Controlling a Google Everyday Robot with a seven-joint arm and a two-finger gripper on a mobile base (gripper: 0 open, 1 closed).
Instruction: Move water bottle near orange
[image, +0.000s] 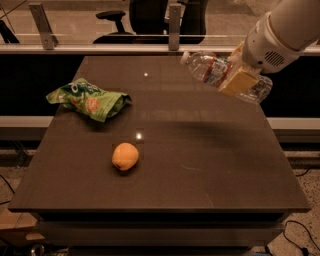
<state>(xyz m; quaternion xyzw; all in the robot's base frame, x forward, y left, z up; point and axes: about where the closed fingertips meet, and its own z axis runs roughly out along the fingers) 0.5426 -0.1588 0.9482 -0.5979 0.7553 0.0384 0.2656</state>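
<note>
The water bottle (212, 70) is a clear ribbed bottle with a red-and-blue label. It lies tilted in the air above the table's far right part, cap pointing left. My gripper (239, 75) is shut on its middle, its yellowish finger (238, 80) across the bottle's front. The white arm comes in from the upper right. The orange (125, 156) sits on the dark table (210, 165), left of centre and well below and left of the bottle.
A green snack bag (89, 99) lies on the table's left part, behind the orange. A rail with posts and an office chair (145, 20) stand behind the table. The table's edges drop off at right and front.
</note>
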